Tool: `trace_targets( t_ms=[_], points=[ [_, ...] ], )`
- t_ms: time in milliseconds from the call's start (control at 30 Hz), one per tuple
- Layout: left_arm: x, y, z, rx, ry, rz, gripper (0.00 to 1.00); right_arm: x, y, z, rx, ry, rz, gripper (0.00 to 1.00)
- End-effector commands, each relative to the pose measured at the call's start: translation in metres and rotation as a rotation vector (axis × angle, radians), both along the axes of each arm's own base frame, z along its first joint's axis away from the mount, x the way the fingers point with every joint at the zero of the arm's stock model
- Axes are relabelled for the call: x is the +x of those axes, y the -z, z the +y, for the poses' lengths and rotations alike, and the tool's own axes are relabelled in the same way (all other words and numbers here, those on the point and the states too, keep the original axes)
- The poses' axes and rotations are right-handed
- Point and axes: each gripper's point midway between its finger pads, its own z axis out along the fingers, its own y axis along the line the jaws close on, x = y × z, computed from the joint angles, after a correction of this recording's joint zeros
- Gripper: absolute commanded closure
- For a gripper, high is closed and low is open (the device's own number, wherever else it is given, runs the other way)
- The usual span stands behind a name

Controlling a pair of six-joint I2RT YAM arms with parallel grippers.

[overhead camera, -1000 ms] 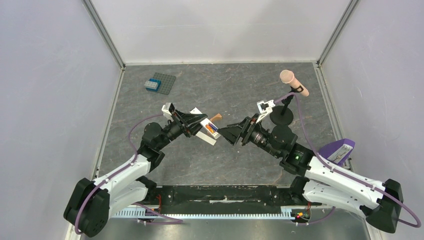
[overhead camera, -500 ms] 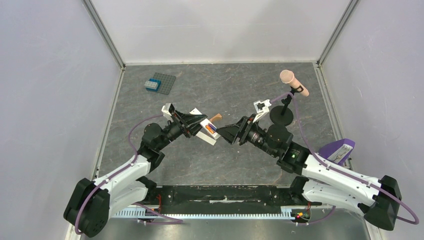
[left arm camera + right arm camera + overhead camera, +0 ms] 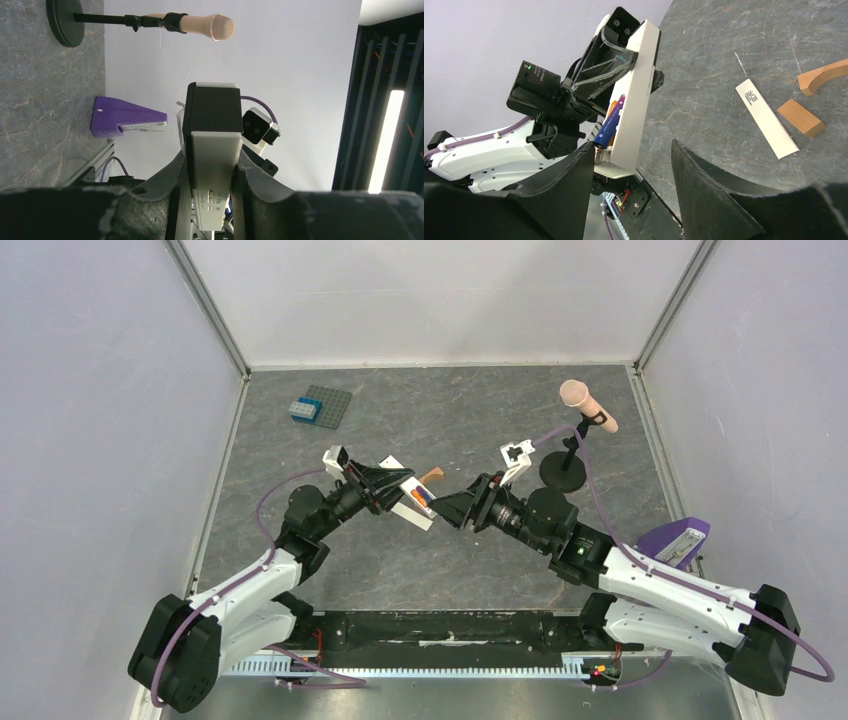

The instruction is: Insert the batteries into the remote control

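My left gripper (image 3: 398, 490) is shut on the remote control (image 3: 409, 508), a cream-white bar held above the table with its recess end toward the right arm. In the left wrist view the bar (image 3: 212, 150) sits squeezed between both fingers. Two batteries lie side by side in the recess: a dark blue one (image 3: 608, 128) in front and an orange one (image 3: 612, 107) mostly behind it. They show as a small orange and blue patch (image 3: 423, 498) from above. My right gripper (image 3: 631, 172) is open, its jaws standing on either side of the remote's (image 3: 634, 110) lower end.
A thin white strip (image 3: 767, 118) lies on the table beside two orange-brown blocks (image 3: 800, 117) (image 3: 821, 75). A microphone on a stand (image 3: 588, 405) rises at the back right. A grey studded plate with blue brick (image 3: 322, 406) sits back left. A purple holder (image 3: 675, 540) lies at the right edge.
My right gripper has stayed at the remote's end, and its jaws have narrowed. The left arm and the remote have stayed still.
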Motion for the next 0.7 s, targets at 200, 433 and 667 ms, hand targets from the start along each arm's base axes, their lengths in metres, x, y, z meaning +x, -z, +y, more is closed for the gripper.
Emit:
trace_targets(
  t_ms=[200, 433, 667],
  points=[
    [-0.034, -0.063, -0.013, -0.005, 0.150, -0.398, 0.98, 0.002, 0.000, 0.007, 0.009, -0.005, 0.063, 0.44],
    [-0.046, -0.075, -0.015, -0.011, 0.199, -0.491, 0.98, -0.003, 0.000, 0.008, 0.016, -0.028, 0.082, 0.52],
    [-0.039, -0.062, -0.016, 0.042, 0.176, -0.455, 0.98, -0.005, -0.008, 0.006, 0.034, -0.037, 0.079, 0.48]
  ],
)
